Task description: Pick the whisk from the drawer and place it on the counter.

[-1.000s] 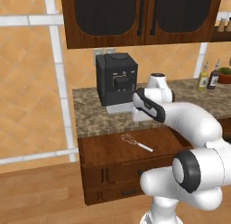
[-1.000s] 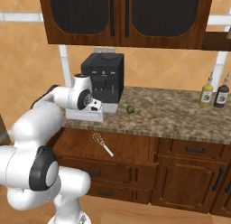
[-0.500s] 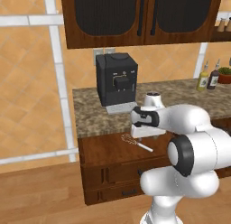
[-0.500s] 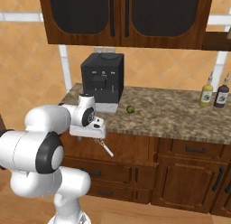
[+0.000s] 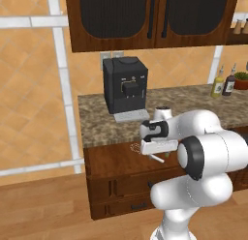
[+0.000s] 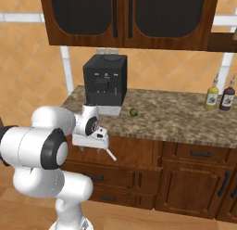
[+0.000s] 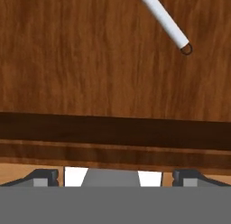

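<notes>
The whisk (image 7: 164, 22) lies flat on the wooden bottom of the open drawer (image 7: 90, 74), and nothing touches it. In the hand view its pale straight handle runs on a slant across the upper right, with a small wire ring at the free end; the wire head goes out past the top edge. In the left base view the wire loops show just to the left of the white hand, and the handle end shows below it.

The tool (image 7: 115, 177) hangs low over the drawer, above its front part. It is empty and its two dark tips stand wide apart. The handle is well off to one side of the line between the tips, so I judge the reach is not yet finished.

The whisk looks light and thin. I think the handle is stiff and smooth, so it may slip or roll between the pads. The wire head would probably bend and spring, so it is a poor place to hold. The best hold is across the handle, near its middle. The table (image 6: 176, 118) behind the drawer has free space beside the coffee machine (image 6: 104, 84).
</notes>
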### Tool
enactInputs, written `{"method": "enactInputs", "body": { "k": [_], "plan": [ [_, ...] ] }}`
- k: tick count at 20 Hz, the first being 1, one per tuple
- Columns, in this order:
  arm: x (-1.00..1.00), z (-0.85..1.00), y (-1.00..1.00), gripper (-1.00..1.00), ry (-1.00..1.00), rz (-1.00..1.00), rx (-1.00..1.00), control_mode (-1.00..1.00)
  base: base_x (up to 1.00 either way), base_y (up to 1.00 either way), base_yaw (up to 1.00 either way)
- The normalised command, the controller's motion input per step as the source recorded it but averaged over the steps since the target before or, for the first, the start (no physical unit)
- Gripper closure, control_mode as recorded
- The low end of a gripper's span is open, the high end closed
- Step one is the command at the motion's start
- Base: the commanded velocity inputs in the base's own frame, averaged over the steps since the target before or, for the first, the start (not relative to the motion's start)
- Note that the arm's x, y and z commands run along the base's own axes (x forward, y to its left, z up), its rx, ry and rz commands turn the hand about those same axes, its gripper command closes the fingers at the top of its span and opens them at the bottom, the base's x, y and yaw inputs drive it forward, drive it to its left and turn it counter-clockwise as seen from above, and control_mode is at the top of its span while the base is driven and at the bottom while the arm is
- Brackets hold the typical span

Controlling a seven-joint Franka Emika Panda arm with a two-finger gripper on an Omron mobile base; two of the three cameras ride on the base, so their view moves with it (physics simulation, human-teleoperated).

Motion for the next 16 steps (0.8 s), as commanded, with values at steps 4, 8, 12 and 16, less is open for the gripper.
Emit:
{"method": "enactInputs", "body": {
  "k": [4,8,12,16],
  "plan": [
    [-0.19,-0.31,0.0,-1.0,0.05,0.0,0.0,-1.0,0.0,0.0,0.0],
    [0.0,-0.13,0.0,-1.0,0.02,0.0,0.0,-1.0,0.0,0.0,0.0],
    [0.38,0.0,0.0,-1.0,0.01,0.0,0.0,-1.0,0.0,0.0,0.0],
    [0.43,-0.12,0.0,-1.0,0.0,0.0,0.0,-1.0,0.0,0.0,0.0]
  ]
}}
